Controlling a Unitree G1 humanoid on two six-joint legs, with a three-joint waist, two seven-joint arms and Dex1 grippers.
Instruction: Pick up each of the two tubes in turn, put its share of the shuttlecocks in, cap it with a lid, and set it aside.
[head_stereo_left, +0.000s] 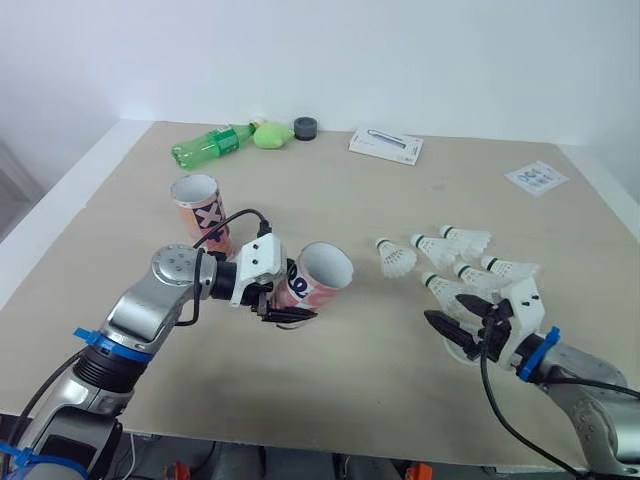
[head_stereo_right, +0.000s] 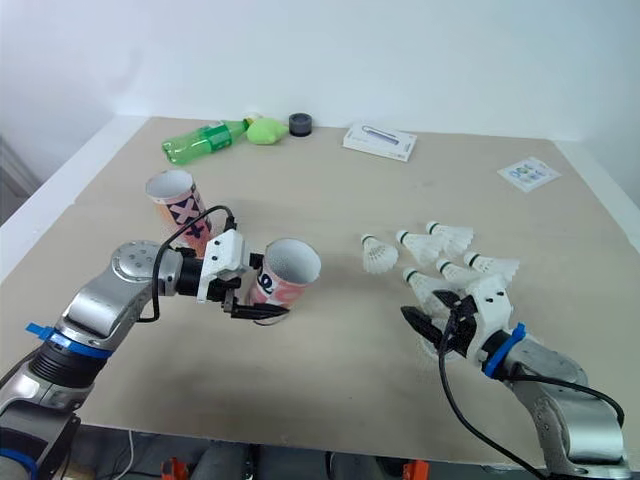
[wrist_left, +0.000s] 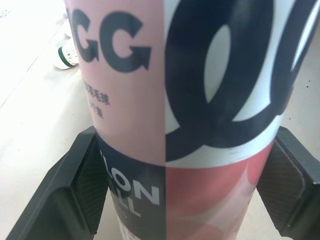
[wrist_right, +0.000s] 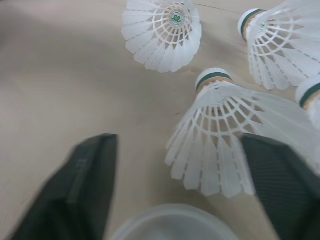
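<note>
My left gripper (head_stereo_left: 283, 301) is shut on a pink tube (head_stereo_left: 318, 277) with black and white lettering, held tilted above the table with its open mouth facing right. The second tube (head_stereo_left: 201, 212) stands upright behind it, to the left. Several white shuttlecocks (head_stereo_left: 437, 247) lie scattered on the right half of the table. My right gripper (head_stereo_left: 463, 332) stands open just in front of them. In the right wrist view, one shuttlecock (wrist_right: 220, 137) lies between the fingers (wrist_right: 80, 187), cork pointing away. A translucent white lid (wrist_right: 172, 223) lies just under the gripper.
At the table's back edge lie a green bottle (head_stereo_left: 210, 146), a light green object (head_stereo_left: 268, 135) and a dark grey round lid (head_stereo_left: 305, 128). A white box (head_stereo_left: 386, 146) and a printed card (head_stereo_left: 536, 178) lie at the back right.
</note>
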